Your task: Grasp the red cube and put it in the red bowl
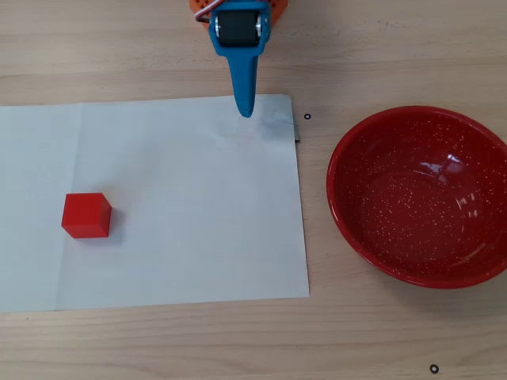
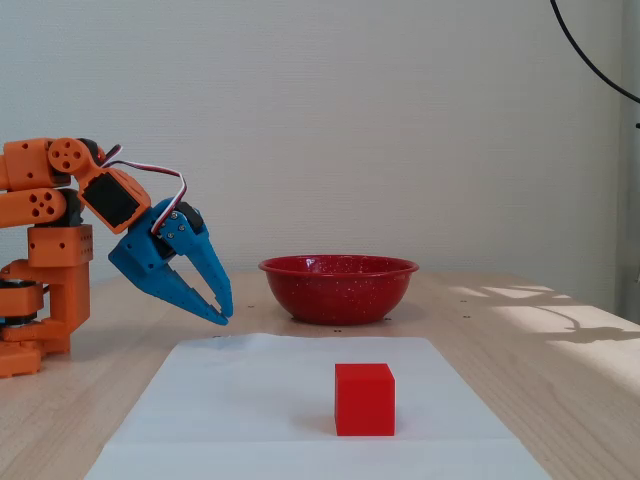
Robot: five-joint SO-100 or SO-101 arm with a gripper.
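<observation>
The red cube [image 1: 86, 214] sits on a white sheet of paper, toward its left side in the overhead view; in the fixed view the red cube [image 2: 364, 398] is in the foreground. The glossy red bowl [image 1: 420, 198] stands empty on the wooden table to the right of the paper; in the fixed view the red bowl [image 2: 338, 290] is behind the cube. My blue gripper [image 1: 245, 107] hangs over the paper's far edge, tips together and empty, well apart from cube and bowl. In the fixed view the gripper [image 2: 222, 312] points down, a little above the table.
The white paper [image 1: 190, 206] covers the left and middle of the wooden table. The orange arm base [image 2: 45, 270] stands at the left in the fixed view. Small black marks [image 1: 433, 368] dot the table. A black cable [image 2: 590, 60] hangs at the upper right.
</observation>
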